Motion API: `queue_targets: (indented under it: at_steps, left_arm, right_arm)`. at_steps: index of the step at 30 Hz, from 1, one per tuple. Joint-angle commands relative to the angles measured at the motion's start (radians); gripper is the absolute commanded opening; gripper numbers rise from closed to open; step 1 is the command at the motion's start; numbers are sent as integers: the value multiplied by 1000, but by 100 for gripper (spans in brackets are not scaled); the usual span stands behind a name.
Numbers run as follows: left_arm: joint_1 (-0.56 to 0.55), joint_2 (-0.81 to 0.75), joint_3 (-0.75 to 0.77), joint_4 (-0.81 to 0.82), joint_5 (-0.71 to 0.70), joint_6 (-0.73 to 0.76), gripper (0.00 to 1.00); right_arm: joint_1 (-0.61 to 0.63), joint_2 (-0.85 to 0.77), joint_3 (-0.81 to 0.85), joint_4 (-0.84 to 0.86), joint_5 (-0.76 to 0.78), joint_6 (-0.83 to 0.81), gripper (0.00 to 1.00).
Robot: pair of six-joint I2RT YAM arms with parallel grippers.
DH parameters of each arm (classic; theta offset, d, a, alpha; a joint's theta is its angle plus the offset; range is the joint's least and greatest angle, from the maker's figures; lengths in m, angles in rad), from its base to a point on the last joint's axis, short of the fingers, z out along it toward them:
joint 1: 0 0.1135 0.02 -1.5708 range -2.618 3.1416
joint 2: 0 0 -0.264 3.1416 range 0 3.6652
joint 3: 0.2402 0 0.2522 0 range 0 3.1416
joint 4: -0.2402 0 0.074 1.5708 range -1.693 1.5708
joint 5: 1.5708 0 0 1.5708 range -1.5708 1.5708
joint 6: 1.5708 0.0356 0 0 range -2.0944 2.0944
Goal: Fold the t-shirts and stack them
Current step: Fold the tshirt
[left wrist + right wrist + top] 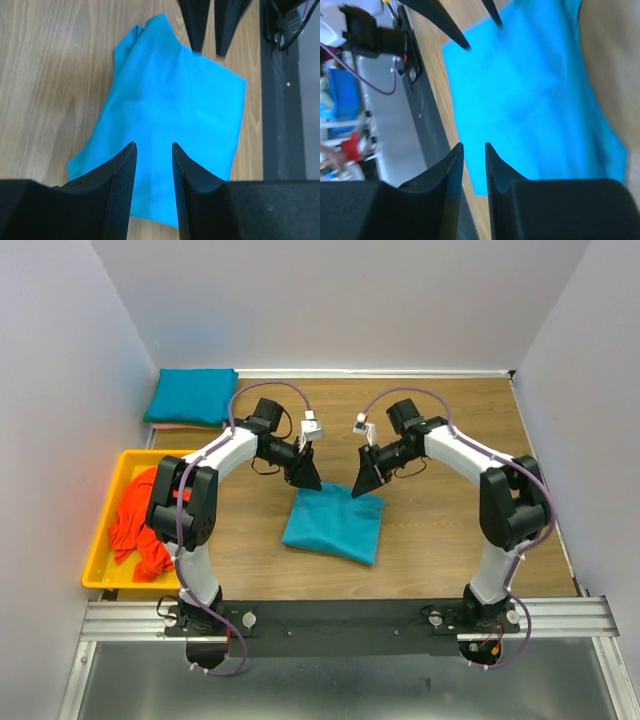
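Note:
A folded teal-blue t-shirt lies on the wooden table in the middle. It also shows in the left wrist view and the right wrist view. My left gripper hangs just above its far left corner, open and empty. My right gripper hangs just above its far right corner, open and empty. A second folded teal-blue t-shirt lies at the far left on a folded orange-red one. Crumpled orange-red t-shirts lie in the yellow tray.
The yellow tray stands at the left edge of the table. Grey walls close in the left, far and right sides. A black rail with both arm bases runs along the near edge.

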Motion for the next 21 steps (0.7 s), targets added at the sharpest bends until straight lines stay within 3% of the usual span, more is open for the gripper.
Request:
queue_targets:
  at_steps: [1,7,17,21]
  left_arm:
    - [20,84,-21,95,79,-153,42]
    - [69,178,5,160,42,-195,39]
    - [97,397,180,166,-38,-224,32]
    - [124,394,238,189,-64,-255,32]
  right_arm:
    - [3,84,-62,-9,40,28,29]
    - [-32,167,-18,83,270,54,22]
    - [-54,331,100,145,447,2,20]
    - [-83,372,159,174,513,-41,20]
